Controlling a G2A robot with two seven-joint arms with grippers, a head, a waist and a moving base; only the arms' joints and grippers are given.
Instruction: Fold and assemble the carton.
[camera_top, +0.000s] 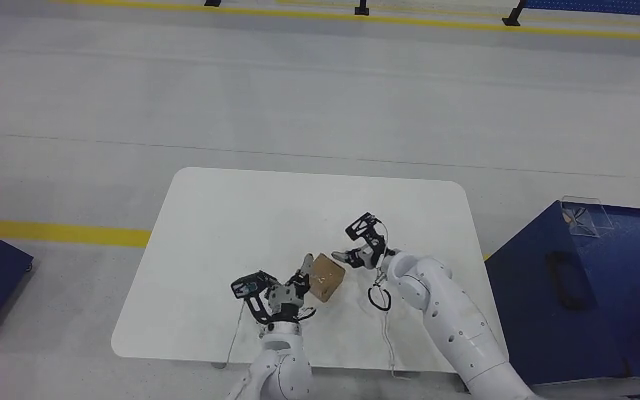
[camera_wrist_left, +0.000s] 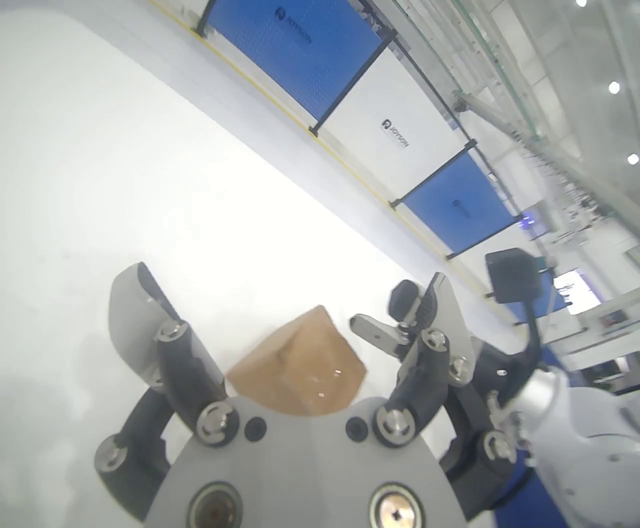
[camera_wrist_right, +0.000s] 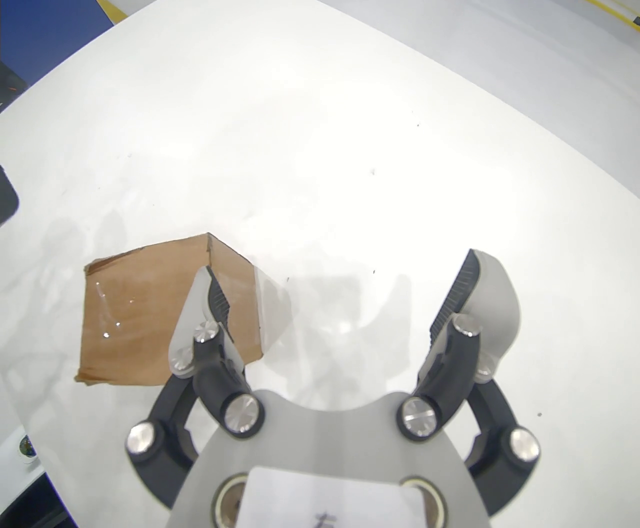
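Observation:
A small brown carton (camera_top: 326, 277) stands as a closed cube near the front middle of the white table (camera_top: 250, 220), with shiny tape on one face. In the left wrist view the carton (camera_wrist_left: 300, 370) lies between the spread fingers of my left gripper (camera_wrist_left: 287, 285), close to the palm, and neither finger visibly presses on it. My left gripper (camera_top: 305, 283) is at the carton's left side. My right gripper (camera_wrist_right: 345, 272) is open just right of the carton (camera_wrist_right: 145, 320), one finger (camera_wrist_right: 210, 300) overlapping its near edge. The right gripper (camera_top: 348, 256) also appears past the carton as (camera_wrist_left: 395, 325).
A dark blue block (camera_top: 560, 290) stands off the table's right side, with a clear plastic holder (camera_top: 585, 215) on top. Blue and white barrier panels (camera_wrist_left: 350, 75) line the floor beyond the table. Bare table surface stretches behind and left of the carton.

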